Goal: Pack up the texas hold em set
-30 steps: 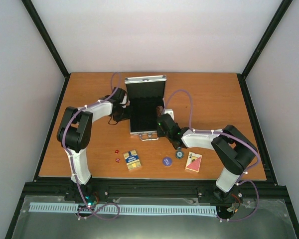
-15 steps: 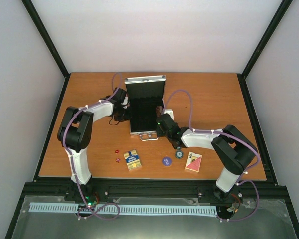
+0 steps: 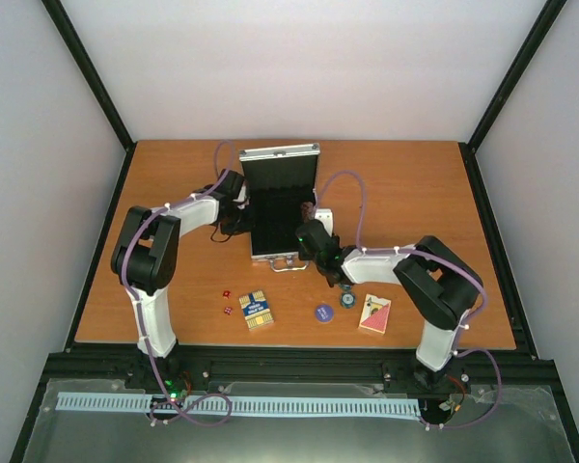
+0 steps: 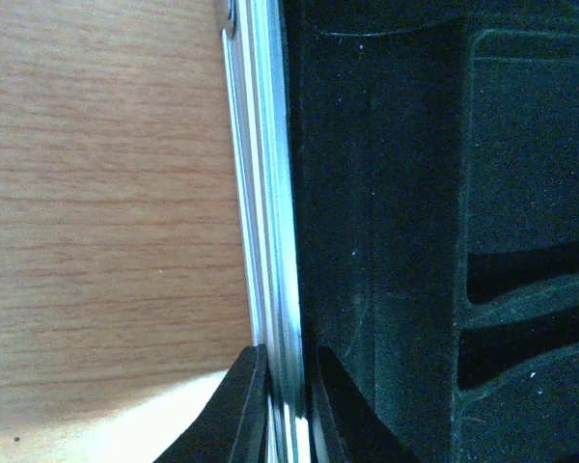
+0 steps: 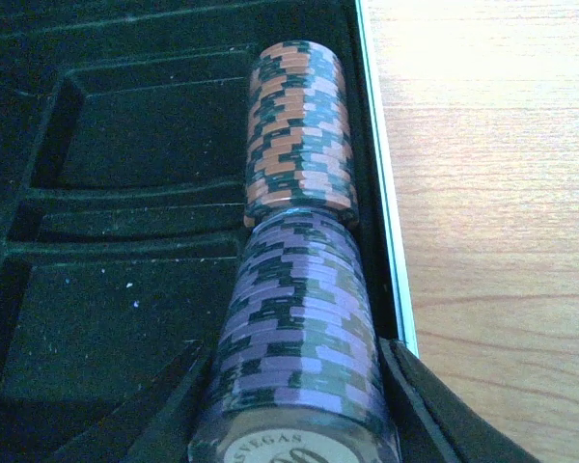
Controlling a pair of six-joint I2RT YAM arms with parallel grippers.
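Right wrist view: holds purple chip roll in right gripper, end-on to orange chip roll ahead, 2 long axes along right-edge slot of aluminium case; left wrist view: pinches case rim with left gripper, narrow

Overhead view of a robotics lab test cell: a bare wooden tabletop is boxed in by plain white panels and black frame posts. Two white-and-black robot arms, the left arm and the right arm, are bolted to a black metal rail at the near edge, with purple cables looped along them and a slotted white cable duct below
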